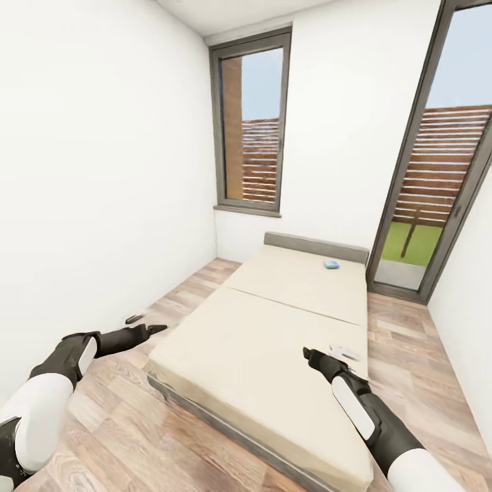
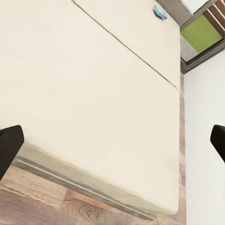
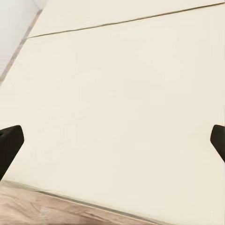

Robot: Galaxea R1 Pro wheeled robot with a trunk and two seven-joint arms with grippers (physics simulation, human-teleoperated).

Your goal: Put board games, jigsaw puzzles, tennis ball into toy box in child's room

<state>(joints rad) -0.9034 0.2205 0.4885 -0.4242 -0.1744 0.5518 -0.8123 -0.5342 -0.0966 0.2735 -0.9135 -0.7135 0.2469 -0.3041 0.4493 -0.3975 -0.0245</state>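
The bed (image 1: pixel 273 328) with its beige mattress lies ahead of me in the child's room. A blue board game (image 1: pixel 332 264) rests near the grey headboard, also seen as the board game (image 2: pixel 160 11) in the left wrist view. A whitish part of my right gripper shows against the mattress's right edge. That gripper hovers open over the mattress (image 3: pixel 122 93). My left gripper (image 1: pixel 154 330) is open beside the bed's left front corner, fingertips (image 2: pixel 9 150) spread wide. The table, toy box, jigsaw puzzles and tennis ball are out of view.
A white wall runs along the left, with a strip of plank floor (image 1: pixel 184 294) between it and the bed. A finger of my open left gripper shows against that floor. A window (image 1: pixel 251 123) and a tall glass door (image 1: pixel 437 178) stand behind the bed.
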